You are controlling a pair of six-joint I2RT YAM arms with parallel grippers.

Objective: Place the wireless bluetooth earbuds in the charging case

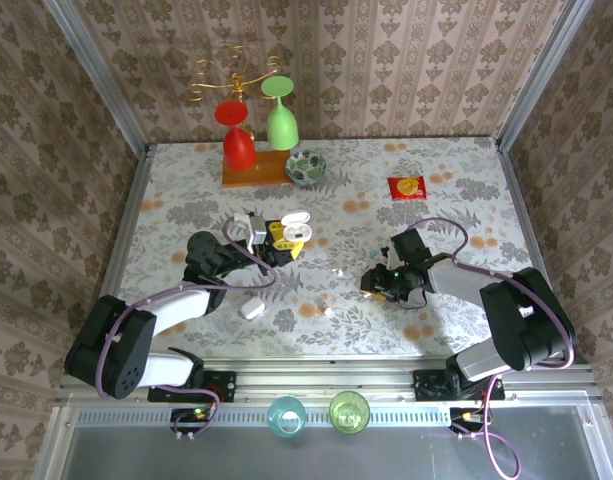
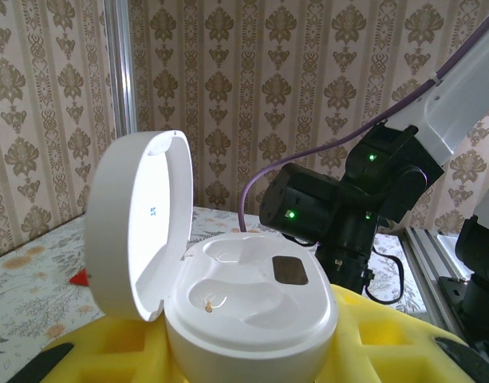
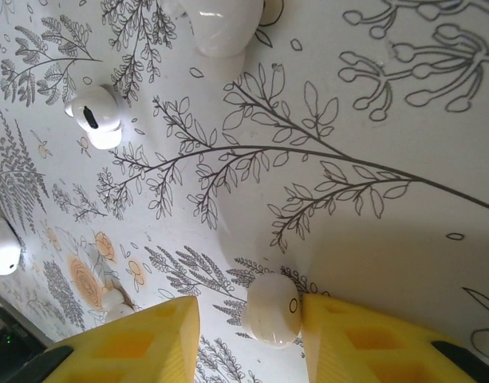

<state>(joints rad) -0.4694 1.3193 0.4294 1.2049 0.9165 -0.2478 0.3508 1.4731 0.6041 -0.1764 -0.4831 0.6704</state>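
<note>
Wireless bluetooth earbud (image 3: 274, 309) is lying on the floral table (image 3: 348, 120) between the parted fingers of the right gripper (image 3: 252, 311), touching one, long axis running along them, while the left gripper (image 2: 248, 351) is clamping the open charging case (image 2: 252, 295).

White charging case (image 2: 252, 319) open, upright; whitish earbuds (image 3: 94, 117) lie loose.

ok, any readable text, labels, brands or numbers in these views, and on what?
No text can be read.
Tiny blue mark inside the lid of the white case: too small to read.
Small ring on the lowest earbud, right wrist view: a symbol, no letters.
Red card: too blurred to tell.
</note>
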